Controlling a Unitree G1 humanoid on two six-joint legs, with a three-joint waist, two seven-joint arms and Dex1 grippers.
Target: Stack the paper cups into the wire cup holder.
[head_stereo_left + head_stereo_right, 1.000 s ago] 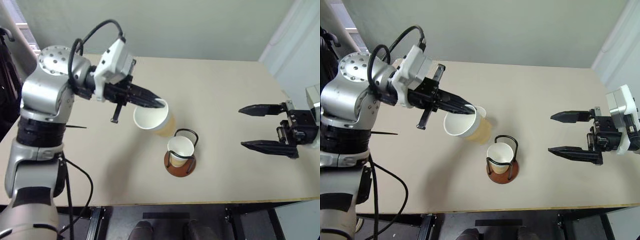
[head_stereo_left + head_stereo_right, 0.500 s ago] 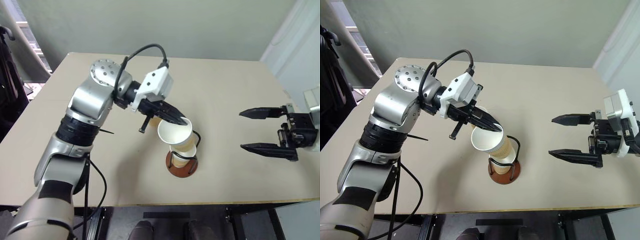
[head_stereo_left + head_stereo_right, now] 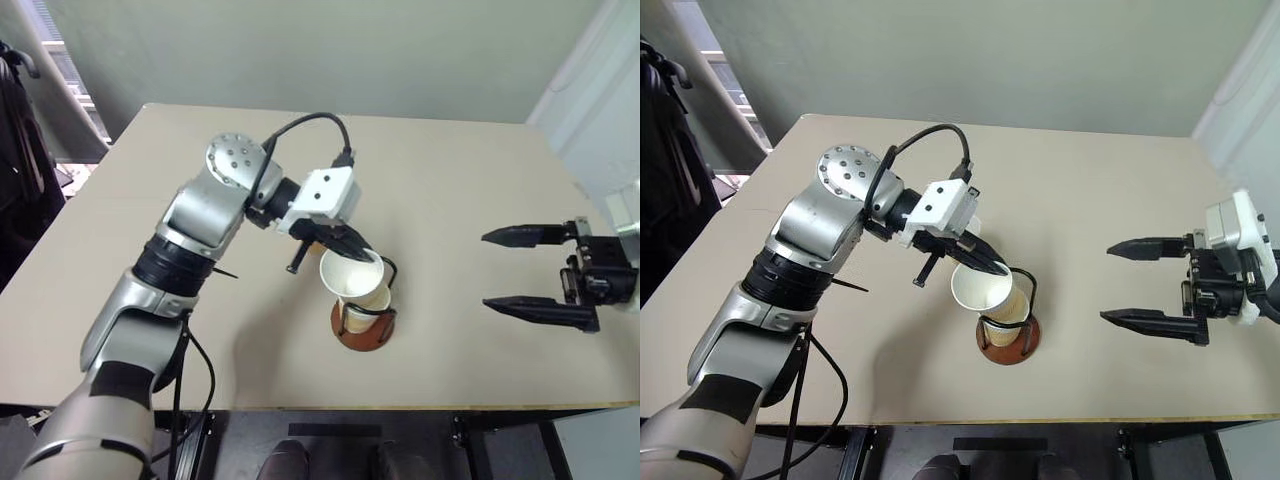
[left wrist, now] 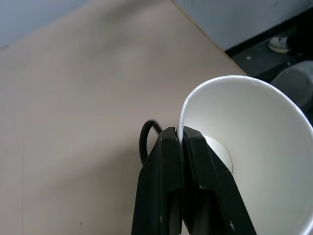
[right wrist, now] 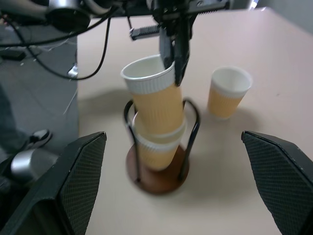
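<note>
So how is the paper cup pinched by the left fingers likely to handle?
The held cup is thin-walled paper, so it probably flexes where the left gripper pinches its rim. Empty, it likely weighs little. Leaning as it enters the cup in the wire cup holder, it could catch rather than seat.

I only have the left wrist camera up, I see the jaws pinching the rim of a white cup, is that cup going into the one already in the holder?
Observer: Yes. The held cup is tilted, its bottom entering the cup that sits in the wire holder.
Operator: Is it fully seated?
Observer: No. Most of its ribbed wall stands above the lower cup's rim.
Operator: Any cups left on the table?
Observer: One, a third cup, standing upright on the table on the far side of the holder, apart from it.
Operator: Where is the other arm?
Observer: The right gripper hangs off to the holder's right, jaws wide open, holding nothing.
</note>
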